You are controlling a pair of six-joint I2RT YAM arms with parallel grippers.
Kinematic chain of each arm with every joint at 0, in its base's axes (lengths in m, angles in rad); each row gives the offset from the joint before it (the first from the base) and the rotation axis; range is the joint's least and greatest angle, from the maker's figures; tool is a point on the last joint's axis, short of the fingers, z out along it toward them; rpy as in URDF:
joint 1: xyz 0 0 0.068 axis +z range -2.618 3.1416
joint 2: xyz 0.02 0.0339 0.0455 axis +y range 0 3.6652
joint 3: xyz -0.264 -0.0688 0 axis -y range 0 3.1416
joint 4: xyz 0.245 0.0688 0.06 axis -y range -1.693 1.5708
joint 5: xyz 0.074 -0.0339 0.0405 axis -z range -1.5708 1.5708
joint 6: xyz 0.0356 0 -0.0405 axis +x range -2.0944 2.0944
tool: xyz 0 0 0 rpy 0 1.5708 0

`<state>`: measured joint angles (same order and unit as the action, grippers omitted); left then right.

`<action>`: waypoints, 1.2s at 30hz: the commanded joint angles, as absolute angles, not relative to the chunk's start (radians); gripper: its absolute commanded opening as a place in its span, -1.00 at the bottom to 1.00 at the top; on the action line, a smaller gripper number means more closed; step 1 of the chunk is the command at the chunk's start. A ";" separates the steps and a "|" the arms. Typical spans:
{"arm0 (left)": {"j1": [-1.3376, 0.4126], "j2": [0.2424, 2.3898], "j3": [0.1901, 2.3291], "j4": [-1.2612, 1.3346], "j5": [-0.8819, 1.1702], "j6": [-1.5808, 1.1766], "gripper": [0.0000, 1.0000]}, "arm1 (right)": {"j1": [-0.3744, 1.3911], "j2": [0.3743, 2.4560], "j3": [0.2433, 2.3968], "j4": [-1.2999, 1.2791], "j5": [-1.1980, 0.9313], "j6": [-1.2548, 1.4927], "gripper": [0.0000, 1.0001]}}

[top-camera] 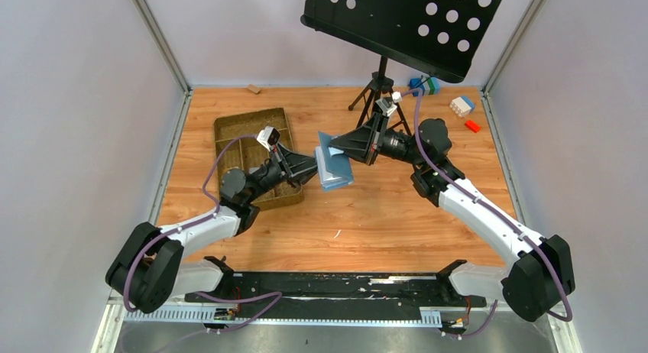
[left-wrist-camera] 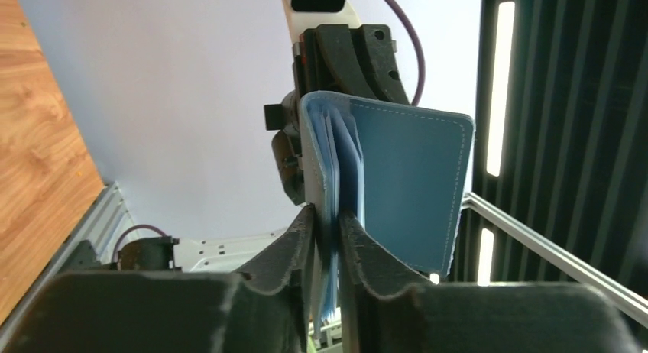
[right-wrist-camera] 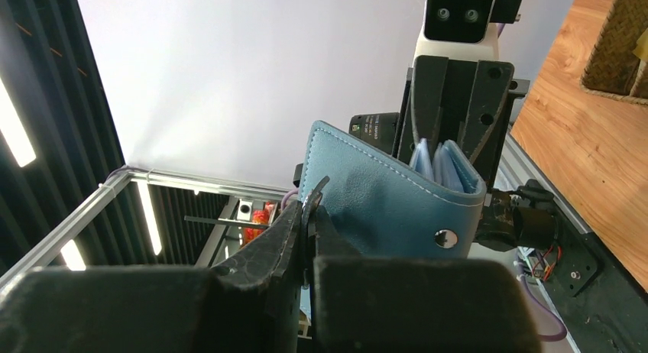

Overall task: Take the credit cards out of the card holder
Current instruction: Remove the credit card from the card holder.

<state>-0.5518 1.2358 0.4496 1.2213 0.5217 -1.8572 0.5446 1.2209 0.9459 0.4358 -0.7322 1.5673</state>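
Card holder (top-camera: 334,166) — midair | left hand (left-wrist-camera: 327,215) grips inner sleeves (left-wrist-camera: 335,158) | right hand (right-wrist-camera: 308,209) grips cover (right-wrist-camera: 382,204)

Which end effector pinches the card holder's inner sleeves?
The left end effector, closed on pale sleeves; the right end effector grips the outer cover of the card holder.

Wood-grain counter (top-camera: 367,215), walled at left, back and right. Back left: brown woven tray (top-camera: 243,130) with compartments. Along the back edge: small tan block (top-camera: 253,89), black tripod (top-camera: 379,89), blue-and-green block (top-camera: 425,85). Far right: white-and-blue block (top-camera: 461,105), red block (top-camera: 472,126) near it. Near the middle: tiny white scrap (top-camera: 337,234).
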 commanded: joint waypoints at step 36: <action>-0.688 1.138 0.909 -0.442 0.321 -1.091 -1.00 | 0.806 1.305 1.102 -0.584 -0.406 0.606 0.65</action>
<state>-0.6811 1.1614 0.9081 -0.4797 0.3298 -1.0489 0.7662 1.2842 1.0637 -0.5713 -0.4492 0.6453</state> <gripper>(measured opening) 0.025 0.833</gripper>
